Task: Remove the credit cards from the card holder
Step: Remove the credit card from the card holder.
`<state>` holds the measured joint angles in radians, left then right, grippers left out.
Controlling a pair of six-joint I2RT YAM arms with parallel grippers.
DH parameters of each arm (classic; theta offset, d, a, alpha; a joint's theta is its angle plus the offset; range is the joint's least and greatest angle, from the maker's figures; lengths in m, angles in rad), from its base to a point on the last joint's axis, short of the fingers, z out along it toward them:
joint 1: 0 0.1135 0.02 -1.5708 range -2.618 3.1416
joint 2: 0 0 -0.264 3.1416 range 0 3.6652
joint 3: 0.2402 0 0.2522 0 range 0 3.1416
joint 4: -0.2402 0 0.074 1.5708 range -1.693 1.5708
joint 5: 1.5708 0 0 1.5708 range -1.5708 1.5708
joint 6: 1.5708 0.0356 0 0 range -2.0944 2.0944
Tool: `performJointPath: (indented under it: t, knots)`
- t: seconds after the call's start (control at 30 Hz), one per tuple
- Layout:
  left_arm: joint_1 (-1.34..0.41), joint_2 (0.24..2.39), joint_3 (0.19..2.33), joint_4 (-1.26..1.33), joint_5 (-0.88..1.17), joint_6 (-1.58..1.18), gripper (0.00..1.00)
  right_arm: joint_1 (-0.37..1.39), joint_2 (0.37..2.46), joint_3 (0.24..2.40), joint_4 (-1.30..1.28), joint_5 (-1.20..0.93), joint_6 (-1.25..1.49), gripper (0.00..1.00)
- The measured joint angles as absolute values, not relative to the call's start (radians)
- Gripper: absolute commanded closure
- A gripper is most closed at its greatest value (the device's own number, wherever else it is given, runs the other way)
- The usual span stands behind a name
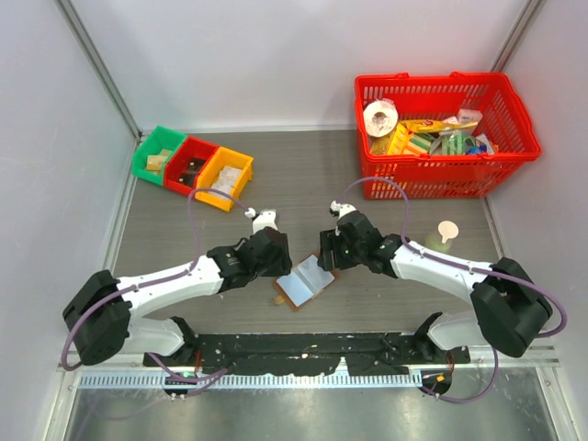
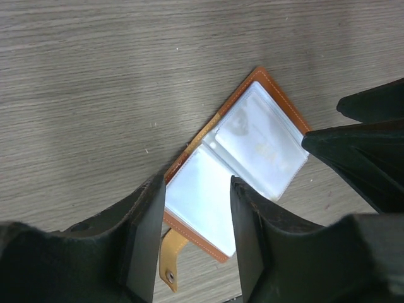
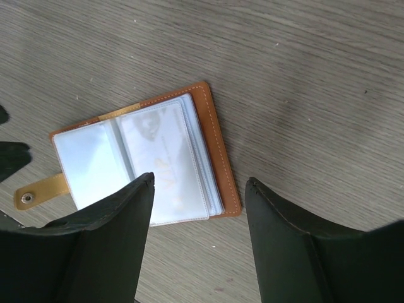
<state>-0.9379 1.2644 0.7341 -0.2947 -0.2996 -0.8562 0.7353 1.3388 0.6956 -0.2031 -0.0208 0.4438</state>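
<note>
**Open holder between two spread grippers**

Top view: card holder (image 1: 303,285) lying open and flat on the grey table (image 1: 184,184), just ahead of the bases and midway between the arms. Long axis slanting from near-left to far-right. Left gripper (image 1: 281,263) by its far-left edge, right gripper (image 1: 327,259) over its far-right end. Roughly equal reach, the right perhaps a touch nearer.

Left wrist view: jaws spread wide and gripping nothing, straddling the panel next to the snap tab (image 2: 169,262). Cannot tell whether touching. Credit cards (image 2: 262,148) tucked in clear sleeves, none out.

Right wrist view: jaws likewise apart and empty, hovering over the thicker stack of sleeves. Holder lying ahead and to the left of the fingers. Probably calls for one gripper pinning the brown border while the other pinches a card edge.
</note>
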Motion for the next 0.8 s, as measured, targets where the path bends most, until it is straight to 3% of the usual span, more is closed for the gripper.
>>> performJointPath:
  t: [0.37,0.67,0.8]
  knots:
    - [-0.939,1.403,0.722,-0.27,-0.281,-0.849,0.6,0.735,1.423,0.697,-0.126,-0.081,0.473,0.42]
    - [-0.939,1.447,0.721,-0.312,-0.279,-0.856,0.75,0.736,1.488,0.697,-0.076,-0.142,0.492,0.49]
    - [-0.939,1.447,0.72,-0.317,-0.279,-0.858,0.76,0.736,1.495,0.697,-0.067,-0.155,0.496,0.5]
